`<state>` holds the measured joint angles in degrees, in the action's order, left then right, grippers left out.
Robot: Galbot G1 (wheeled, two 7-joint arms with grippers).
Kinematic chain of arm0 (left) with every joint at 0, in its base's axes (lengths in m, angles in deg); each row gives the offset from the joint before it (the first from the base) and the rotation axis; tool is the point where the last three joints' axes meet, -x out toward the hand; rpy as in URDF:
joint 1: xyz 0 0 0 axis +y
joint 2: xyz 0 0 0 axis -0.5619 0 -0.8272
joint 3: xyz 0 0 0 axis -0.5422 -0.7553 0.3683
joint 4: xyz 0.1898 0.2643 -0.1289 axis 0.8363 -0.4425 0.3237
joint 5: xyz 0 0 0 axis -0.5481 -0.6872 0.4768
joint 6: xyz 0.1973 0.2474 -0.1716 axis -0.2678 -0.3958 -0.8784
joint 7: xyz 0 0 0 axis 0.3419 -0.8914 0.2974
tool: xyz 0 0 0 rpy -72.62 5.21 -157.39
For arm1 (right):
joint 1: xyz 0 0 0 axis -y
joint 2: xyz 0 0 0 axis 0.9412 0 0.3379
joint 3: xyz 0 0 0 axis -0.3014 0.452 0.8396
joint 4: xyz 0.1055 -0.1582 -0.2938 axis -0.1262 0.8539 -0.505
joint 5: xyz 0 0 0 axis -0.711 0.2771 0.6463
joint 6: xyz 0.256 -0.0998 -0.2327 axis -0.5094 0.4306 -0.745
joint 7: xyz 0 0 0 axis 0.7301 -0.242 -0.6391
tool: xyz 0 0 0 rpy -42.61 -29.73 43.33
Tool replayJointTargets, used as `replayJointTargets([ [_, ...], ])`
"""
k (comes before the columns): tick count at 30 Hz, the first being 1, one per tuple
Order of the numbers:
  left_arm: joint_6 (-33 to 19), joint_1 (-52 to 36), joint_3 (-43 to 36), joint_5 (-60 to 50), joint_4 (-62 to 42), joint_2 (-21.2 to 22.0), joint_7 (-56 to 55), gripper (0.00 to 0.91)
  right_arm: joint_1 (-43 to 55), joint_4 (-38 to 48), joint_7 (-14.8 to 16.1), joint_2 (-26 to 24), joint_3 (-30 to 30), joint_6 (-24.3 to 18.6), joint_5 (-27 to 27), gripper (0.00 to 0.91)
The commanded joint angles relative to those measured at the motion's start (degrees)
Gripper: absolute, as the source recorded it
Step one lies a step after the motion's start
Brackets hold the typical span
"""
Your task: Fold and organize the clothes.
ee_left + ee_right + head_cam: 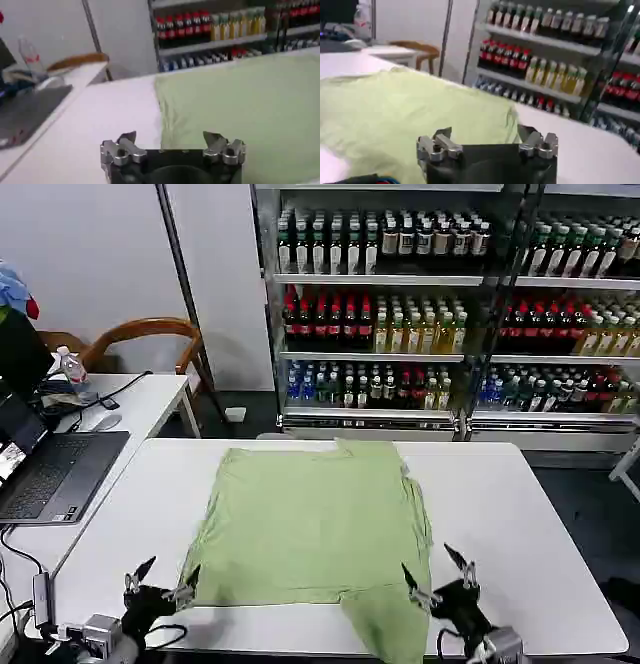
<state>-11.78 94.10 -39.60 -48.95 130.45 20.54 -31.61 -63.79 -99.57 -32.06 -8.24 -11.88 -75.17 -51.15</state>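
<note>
Nearest the robot, the left gripper (160, 582) is hovering at the near left corner of the light green shirt (315, 529), its fingers spread wide and gripping nothing. The right gripper (438, 577) is sitting opposite at the near right hem, equally wide open and empty, just beside a flap of cloth that is spilling over the front edge of the white table (530, 524).

The step in hand looks like taking the near edge to begin a fold. To do it well, both grippers should be pinching the hem at matching points, low against the tabletop, so the soft fabric is lifting evenly rather than bunching; the hanging flap wants gathering in first.

The shirt is lying spread flat across the middle of the table, a rough rectangle with light creases; the cloth looks thin and limp and the tabletop smooth.

Farther off, glass-fronted coolers (440, 304) are showing rows of bottled drinks.
</note>
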Motion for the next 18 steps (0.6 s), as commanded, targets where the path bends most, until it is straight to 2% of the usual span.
replayJointTargets([
  [1, 6.94, 2.82, -0.24, 1.8, 1.69, -0.19, -1.07, 0.907, -7.16, -0.86, -0.38, -0.76, -0.33, 0.37, -0.96, 0.907],
  [10, 8.79, 2.29, 1.2, 2.46, 0.62, -0.73, -2.8, 0.907, -7.15, -0.2, -1.3, 0.33, 1.1, 0.0, -0.86, 0.907],
  [11, 8.82, 2.15, 1.3, 2.52, 0.35, -0.73, -2.84, 0.907, -7.14, -0.2, -1.39, 0.42, 1.32, 0.01, -0.88, 0.806],
  [12, 8.84, 1.96, 1.35, 2.61, 0.11, -0.72, -3.11, 0.625, -7.15, -0.21, -1.46, 0.47, 1.5, 0.03, -0.9, 0.433],
  [13, 8.95, 1.72, 1.36, 2.66, -0.21, -0.73, -3.26, 0.06, -7.15, -0.24, -1.8, 0.77, 2.11, 0.08, -1.17, 0.0],
  [18, 9.62, 1.56, 1.12, 2.69, -0.67, -0.76, -3.07, 0.04, -5.83, 0.79, -2.09, 1.02, 3.41, 0.72, -3.19, 0.0],
])
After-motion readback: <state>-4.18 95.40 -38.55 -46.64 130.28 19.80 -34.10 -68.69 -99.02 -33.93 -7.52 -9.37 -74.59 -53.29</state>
